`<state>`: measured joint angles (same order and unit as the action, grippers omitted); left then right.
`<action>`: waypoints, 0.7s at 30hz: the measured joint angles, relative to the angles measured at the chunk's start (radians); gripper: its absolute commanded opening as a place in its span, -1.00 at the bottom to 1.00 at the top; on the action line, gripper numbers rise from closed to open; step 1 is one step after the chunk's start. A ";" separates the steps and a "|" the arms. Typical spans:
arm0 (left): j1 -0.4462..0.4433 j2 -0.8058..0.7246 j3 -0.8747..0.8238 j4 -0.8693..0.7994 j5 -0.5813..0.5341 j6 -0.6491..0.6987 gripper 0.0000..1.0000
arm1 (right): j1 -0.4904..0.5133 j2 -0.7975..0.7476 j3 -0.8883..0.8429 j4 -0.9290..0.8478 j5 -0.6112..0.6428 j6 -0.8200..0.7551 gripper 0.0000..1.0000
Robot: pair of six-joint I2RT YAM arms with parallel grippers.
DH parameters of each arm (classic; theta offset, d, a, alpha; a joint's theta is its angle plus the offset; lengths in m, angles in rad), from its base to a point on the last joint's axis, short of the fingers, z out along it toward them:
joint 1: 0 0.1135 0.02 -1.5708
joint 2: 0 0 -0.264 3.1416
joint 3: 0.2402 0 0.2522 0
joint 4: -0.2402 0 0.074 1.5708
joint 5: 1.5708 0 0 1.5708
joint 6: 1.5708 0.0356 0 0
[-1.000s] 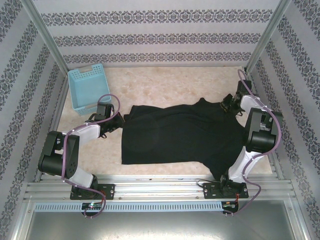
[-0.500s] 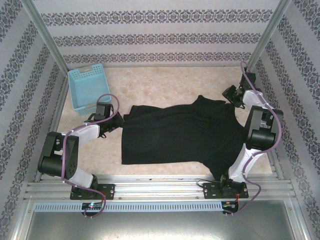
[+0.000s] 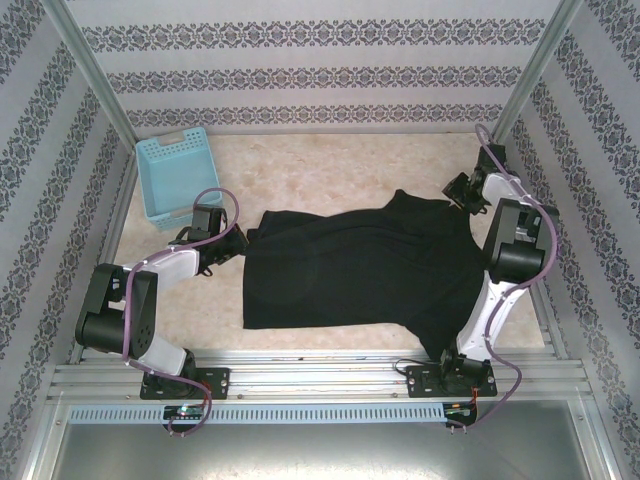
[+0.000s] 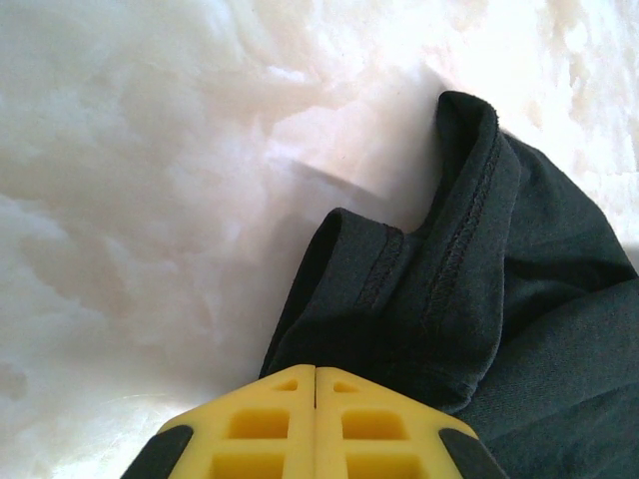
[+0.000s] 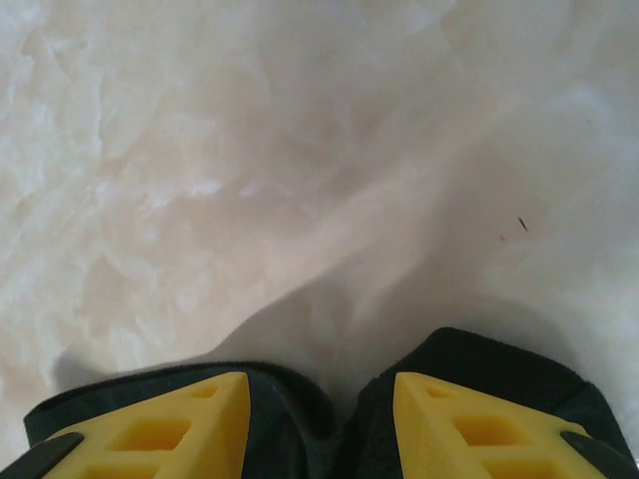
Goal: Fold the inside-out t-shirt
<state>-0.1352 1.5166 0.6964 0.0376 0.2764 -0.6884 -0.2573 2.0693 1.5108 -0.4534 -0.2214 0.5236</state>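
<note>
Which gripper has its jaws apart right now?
The right gripper: its yellow fingers stand apart over the t-shirt edge. The left gripper is pinched shut on the hem.

1. The t-shirt [image 3: 360, 265] lies spread across the middle of the table [image 3: 330, 165], nearer its front edge
2. The basket [image 3: 178, 178] sits in the far left corner, well apart from the t-shirt
3. The left end effector [image 3: 242, 239] meets the t-shirt's left edge; the right end effector [image 3: 457, 191] sits at its far right corner
</note>
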 measured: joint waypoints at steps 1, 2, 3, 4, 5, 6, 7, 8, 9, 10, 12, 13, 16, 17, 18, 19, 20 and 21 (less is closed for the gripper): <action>0.000 0.000 0.000 0.000 0.000 0.000 -1.00 | 0.000 0.012 0.013 -0.008 0.003 -0.003 -0.15; 0.000 0.000 0.000 0.000 0.000 0.000 -1.00 | 0.005 0.023 0.023 -0.014 0.005 -0.005 -0.17; 0.000 0.000 0.000 0.000 0.000 0.000 -1.00 | 0.007 0.032 0.028 -0.020 0.005 -0.007 -0.19; 0.000 0.000 0.000 0.000 0.000 0.000 -1.00 | 0.010 0.039 0.031 -0.026 0.007 -0.009 -0.23; 0.000 0.000 0.000 0.000 0.000 0.000 -1.00 | 0.014 0.044 0.031 -0.034 0.008 -0.015 -0.24; 0.000 0.000 0.000 0.000 0.000 0.000 -1.00 | 0.019 0.047 0.032 -0.045 0.017 -0.019 -0.24; 0.000 0.000 0.001 0.000 0.000 0.000 -1.00 | 0.027 0.047 0.032 -0.056 0.030 -0.024 -0.23; 0.000 0.000 0.002 0.000 0.000 0.000 -1.00 | 0.034 0.047 0.032 -0.063 0.047 -0.026 -0.21; 0.000 0.000 0.003 0.000 0.000 0.000 -1.00 | 0.043 0.043 0.032 -0.068 0.069 -0.031 -0.19; 0.000 0.000 0.004 0.000 0.000 0.000 -1.00 | 0.048 0.039 0.032 -0.071 0.085 -0.031 -0.17; 0.000 0.000 0.004 0.000 0.000 0.000 -1.00 | 0.059 0.023 0.032 -0.083 0.118 -0.039 -0.12; 0.000 0.000 0.004 0.000 0.000 0.000 -1.00 | 0.063 0.014 0.032 -0.088 0.127 -0.041 -0.11; 0.000 0.000 0.004 0.000 0.000 0.000 -1.00 | 0.065 0.000 0.065 -0.121 0.151 -0.055 -0.09; 0.000 0.000 0.004 0.000 0.000 0.000 -1.00 | 0.064 0.000 0.079 -0.126 0.158 -0.058 -0.09; 0.000 0.000 0.004 0.000 0.000 0.000 -1.00 | 0.063 0.000 0.092 -0.131 0.162 -0.060 -0.08; 0.000 0.000 0.004 0.000 0.000 0.000 -1.00 | 0.063 0.000 0.101 -0.136 0.165 -0.060 -0.08; 0.000 0.000 0.004 0.000 0.000 0.000 -1.00 | 0.063 0.000 0.109 -0.139 0.166 -0.060 -0.08; 0.000 0.000 0.004 0.000 0.000 0.000 -1.00 | 0.063 0.001 0.113 -0.142 0.166 -0.060 -0.08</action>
<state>-0.1349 1.5169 0.7002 0.0376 0.2764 -0.6884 -0.1940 2.0705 1.6241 -0.5949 -0.0559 0.4633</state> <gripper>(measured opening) 0.053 0.459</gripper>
